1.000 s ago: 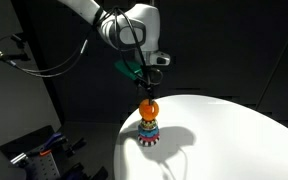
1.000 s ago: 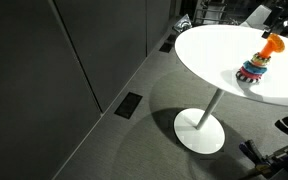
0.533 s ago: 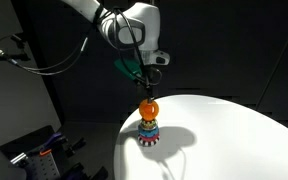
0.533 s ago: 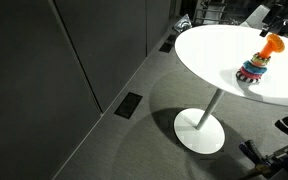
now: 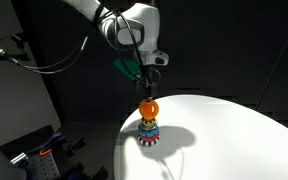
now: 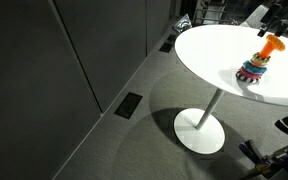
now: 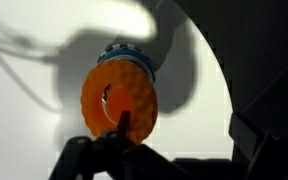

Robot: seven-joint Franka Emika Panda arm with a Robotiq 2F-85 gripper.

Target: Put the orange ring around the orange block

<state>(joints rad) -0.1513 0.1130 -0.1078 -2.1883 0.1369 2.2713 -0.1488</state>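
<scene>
The orange ring (image 5: 148, 107) sat atop the ring-stack toy (image 5: 148, 129), apparently round the orange block (image 7: 109, 97), which was glimpsed through its hole in the wrist view. The gripper (image 5: 145, 90) hung right above, fingers (image 7: 121, 124) apart, over the white surface (image 5: 224, 130).

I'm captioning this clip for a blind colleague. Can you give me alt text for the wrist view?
Seen from above, the orange ring covers the top of a ring-stack toy, whose blue ring peeks out behind it, on a white table. The dark gripper fills the bottom edge.
</scene>
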